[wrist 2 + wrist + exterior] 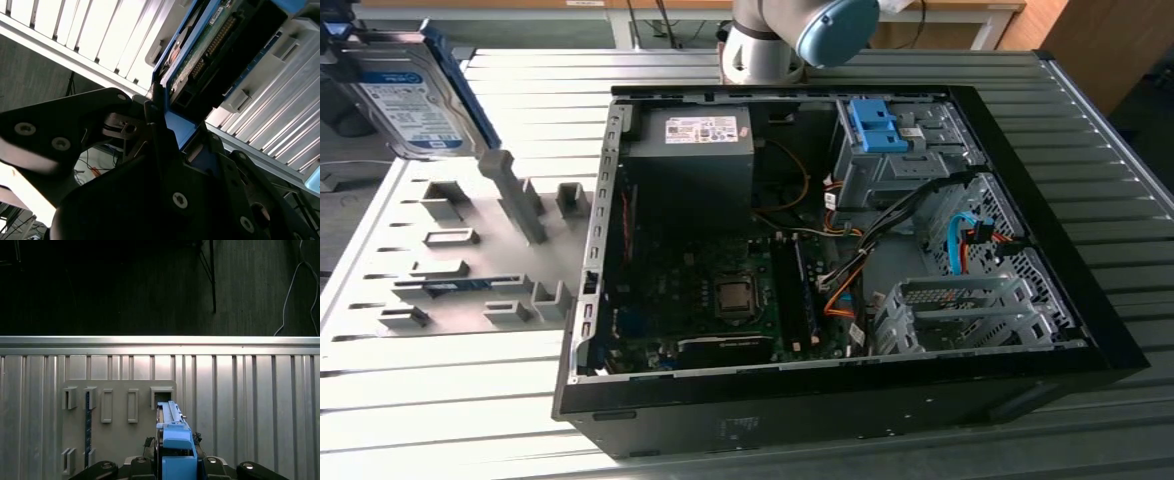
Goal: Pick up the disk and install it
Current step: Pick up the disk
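Note:
In the exterior view the disk [411, 100] hangs upright above the far left corner of the table, its white-and-blue label facing the camera and a blue rail along its edge. My gripper [358, 48] is shut on its upper end. In the first wrist view the disk [174, 440] appears edge-on as a blue rail between the dark fingers [215, 465], above the grey fixture plate [115, 410]. The second wrist view gives the disk's green circuit-board side [210, 45] and my gripper [170, 135] clamped on its blue rail.
An open black computer case [1067, 330] lies on the slatted metal table [1107, 170]. Inside are a grey power-supply box [691, 150], a motherboard and a bare blue bracket [878, 125] in the drive bay. The slotted fixture plate [467, 260] lies beside the case, on the exterior view's left.

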Robot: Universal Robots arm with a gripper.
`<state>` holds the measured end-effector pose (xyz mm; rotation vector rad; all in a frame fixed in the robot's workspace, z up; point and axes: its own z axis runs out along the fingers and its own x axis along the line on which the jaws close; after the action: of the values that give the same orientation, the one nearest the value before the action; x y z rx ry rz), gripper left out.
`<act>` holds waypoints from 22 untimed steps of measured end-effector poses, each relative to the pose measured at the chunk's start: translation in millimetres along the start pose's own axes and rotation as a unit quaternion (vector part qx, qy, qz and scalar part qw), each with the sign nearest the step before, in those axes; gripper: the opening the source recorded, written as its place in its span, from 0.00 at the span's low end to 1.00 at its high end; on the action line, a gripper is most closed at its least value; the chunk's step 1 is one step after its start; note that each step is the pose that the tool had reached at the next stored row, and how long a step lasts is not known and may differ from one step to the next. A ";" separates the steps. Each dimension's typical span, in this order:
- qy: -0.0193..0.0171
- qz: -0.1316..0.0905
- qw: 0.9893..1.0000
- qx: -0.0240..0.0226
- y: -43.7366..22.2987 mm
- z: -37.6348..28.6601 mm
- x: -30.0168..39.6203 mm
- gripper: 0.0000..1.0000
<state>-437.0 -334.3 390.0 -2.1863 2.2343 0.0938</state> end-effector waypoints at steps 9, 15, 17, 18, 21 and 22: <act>0.000 0.000 1.000 0.000 0.3 -9.0 -0.5 0.36; 0.000 0.000 1.000 0.000 0.4 -12.5 -0.7 0.36; 0.000 0.000 1.000 0.000 0.5 -14.2 -0.9 0.36; 0.000 0.000 1.000 0.000 0.5 -15.5 -0.9 0.36; 0.000 0.000 1.000 0.000 0.7 -20.1 -1.2 0.36; 0.000 0.000 1.000 0.000 0.7 -22.1 -1.2 0.36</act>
<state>-436.9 -334.2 412.1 -2.1862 2.2343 0.0936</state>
